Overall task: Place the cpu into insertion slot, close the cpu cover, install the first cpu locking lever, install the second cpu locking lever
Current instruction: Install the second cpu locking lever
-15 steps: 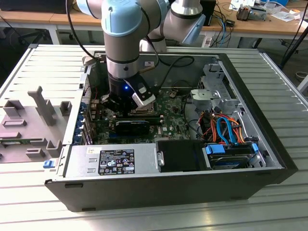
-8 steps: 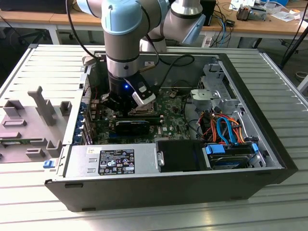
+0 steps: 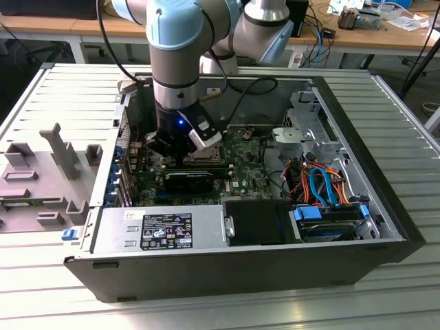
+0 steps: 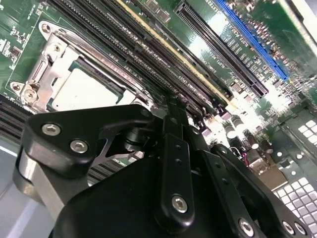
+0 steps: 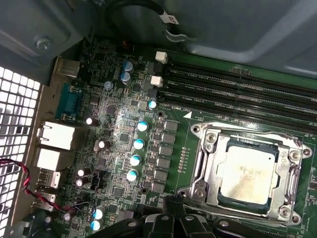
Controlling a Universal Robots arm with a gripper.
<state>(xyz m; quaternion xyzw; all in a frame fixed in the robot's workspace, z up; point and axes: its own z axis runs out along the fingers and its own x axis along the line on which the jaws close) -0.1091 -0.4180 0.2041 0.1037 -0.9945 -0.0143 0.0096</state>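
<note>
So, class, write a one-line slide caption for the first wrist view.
The cpu sits in the insertion slot with the cpu cover closed around it on the green motherboard.

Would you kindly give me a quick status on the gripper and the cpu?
Gripper low over the motherboard, beside the socket; fingers shut, holding nothing. Cpu seated in the insertion slot, cpu cover down around it. Nothing lying across the socket.
</note>
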